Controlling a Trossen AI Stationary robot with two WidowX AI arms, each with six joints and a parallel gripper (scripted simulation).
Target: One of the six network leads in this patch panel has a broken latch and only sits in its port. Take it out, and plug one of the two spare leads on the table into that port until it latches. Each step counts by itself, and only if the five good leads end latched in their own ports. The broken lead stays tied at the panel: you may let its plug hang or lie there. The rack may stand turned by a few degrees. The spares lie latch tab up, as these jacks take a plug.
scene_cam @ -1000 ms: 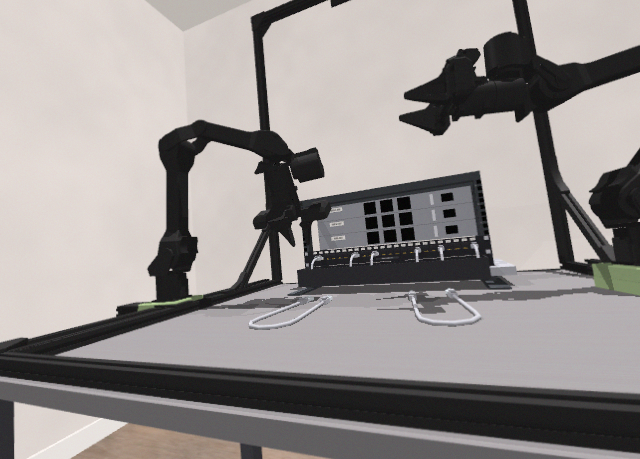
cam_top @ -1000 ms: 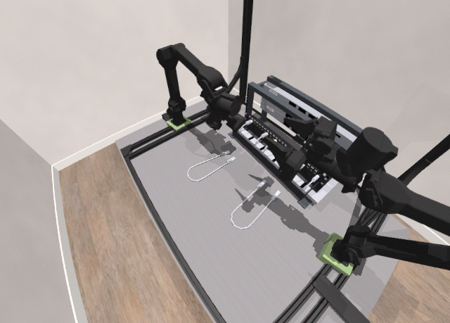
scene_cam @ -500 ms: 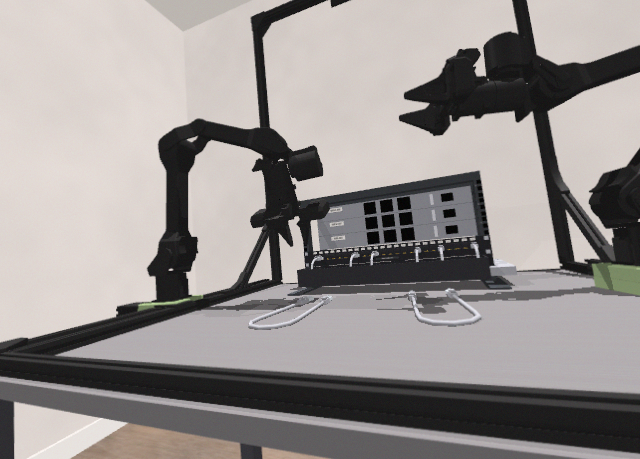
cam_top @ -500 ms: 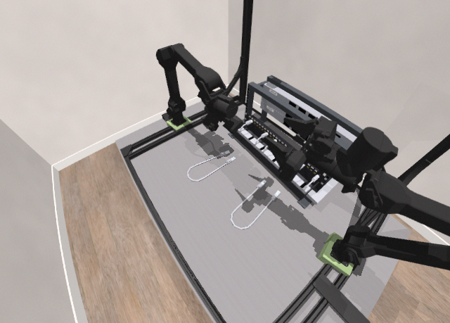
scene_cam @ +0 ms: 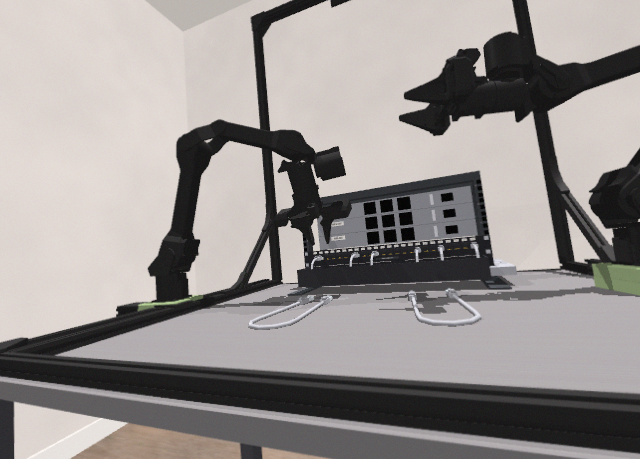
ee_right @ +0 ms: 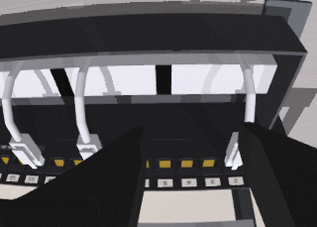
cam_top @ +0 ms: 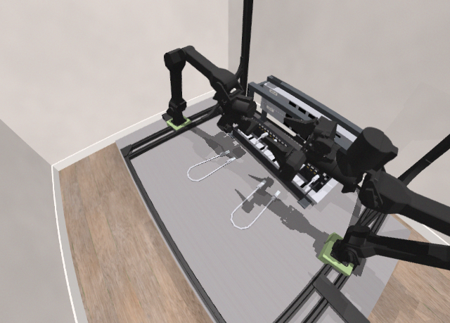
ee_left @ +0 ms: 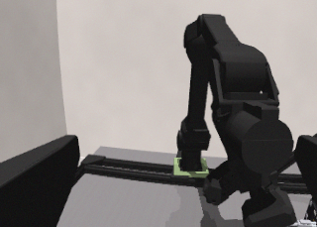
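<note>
The patch panel (scene_cam: 395,258) stands at the back of the table with six white leads in its port row, all still seated as far as I can see. My right gripper (scene_cam: 315,229) hangs just above the panel's left end; its fingers stand apart with nothing between them. In the right wrist view the fingers frame the port row, and the end lead's plug (ee_right: 234,155) and two more plugs (ee_right: 87,146) sit in their ports. My left gripper (scene_cam: 413,108) is open and empty, high in the air over the panel. Two spare leads (scene_cam: 289,312) (scene_cam: 444,309) lie looped on the table in front.
A switch unit with dark square ports (scene_cam: 387,219) rises behind the panel. Black frame posts (scene_cam: 263,149) stand behind the rack. The right arm's green base (cam_top: 178,122) is at the far corner and the left arm's base (cam_top: 336,254) at the near side. The left wrist view shows the right arm (ee_left: 245,148).
</note>
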